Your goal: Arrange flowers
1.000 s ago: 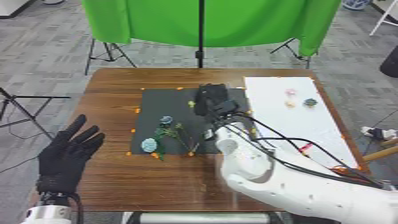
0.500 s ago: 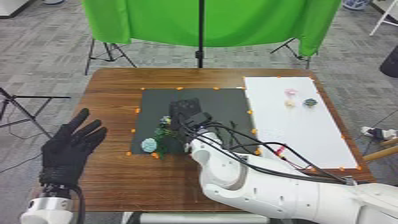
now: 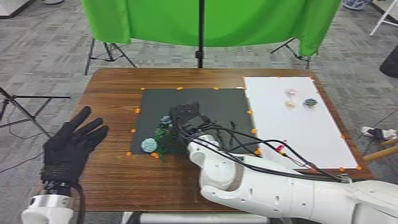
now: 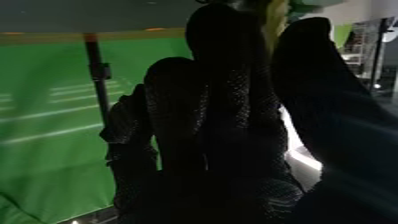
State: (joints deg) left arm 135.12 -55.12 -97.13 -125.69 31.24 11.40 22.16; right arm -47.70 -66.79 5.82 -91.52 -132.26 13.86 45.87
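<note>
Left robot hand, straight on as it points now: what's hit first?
The left robot hand looks free across the brown wooden table, left of the black mat. Beyond the table's far edge, likely the black tripod or hanging green cloth; which comes first, and the hand's height, are unclear.

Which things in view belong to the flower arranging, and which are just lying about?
Likely for the job: pale blue flower, pink flower, blue-green flower, black mat, white sheet.

Seemingly not: green cloth, black stand behind the table.
</note>
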